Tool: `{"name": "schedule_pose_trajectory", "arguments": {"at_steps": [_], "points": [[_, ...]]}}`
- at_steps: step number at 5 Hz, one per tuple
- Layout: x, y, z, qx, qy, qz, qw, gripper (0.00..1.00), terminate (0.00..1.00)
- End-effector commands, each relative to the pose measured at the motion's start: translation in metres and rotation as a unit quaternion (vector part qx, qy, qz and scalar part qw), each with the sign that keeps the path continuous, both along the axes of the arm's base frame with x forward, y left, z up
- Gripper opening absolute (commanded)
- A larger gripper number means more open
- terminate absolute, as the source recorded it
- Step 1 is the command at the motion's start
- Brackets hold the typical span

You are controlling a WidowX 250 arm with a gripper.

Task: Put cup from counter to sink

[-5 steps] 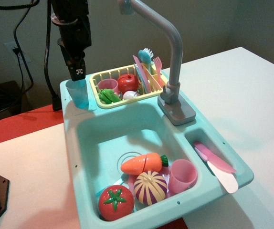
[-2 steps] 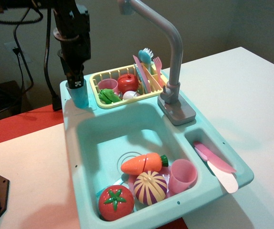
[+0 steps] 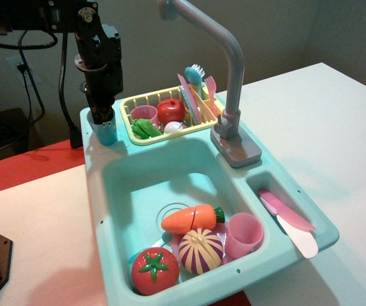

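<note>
The pincer [image 3: 102, 116] sits over the upright cup [image 3: 106, 132] on the counter [image 3: 100, 153], tips inside (whether clamped, I cannot tell).

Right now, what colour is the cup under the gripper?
See-through blue. The cup stands on the counter, shown in the only camera view.

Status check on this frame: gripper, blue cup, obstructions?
Gripper low over the blue cup, fingers at its rim, closure unclear. Cup upright on counter. Sink holds toy food.
</note>
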State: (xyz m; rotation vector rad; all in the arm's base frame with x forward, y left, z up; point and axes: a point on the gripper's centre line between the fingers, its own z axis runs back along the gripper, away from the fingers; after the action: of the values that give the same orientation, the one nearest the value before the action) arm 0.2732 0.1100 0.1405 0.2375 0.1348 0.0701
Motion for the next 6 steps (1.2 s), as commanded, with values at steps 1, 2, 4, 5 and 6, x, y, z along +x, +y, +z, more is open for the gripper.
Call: {"name": "schedule_pose_trajectory", "arguments": {"at_steps": [1,2,4,5,6], "points": [[-0.004,0.006,0.015,0.01,-0.028,0.011,0.9995,0.0,0.0],[-0.002,0.002,0.019,0.005,-0.038,0.006,0.9993,0.0,0.0],[0.034,-0.057,0.037,-0.029,-0.083,-0.09,0.9921,0.0,0.0],[0.05,-0.097,0.04,-0.053,-0.098,-0.136,0.9844,0.0,0.0],[0.055,-0.122,0.024,-0.067,-0.095,-0.146,0.9825,0.0,0.0]]}}
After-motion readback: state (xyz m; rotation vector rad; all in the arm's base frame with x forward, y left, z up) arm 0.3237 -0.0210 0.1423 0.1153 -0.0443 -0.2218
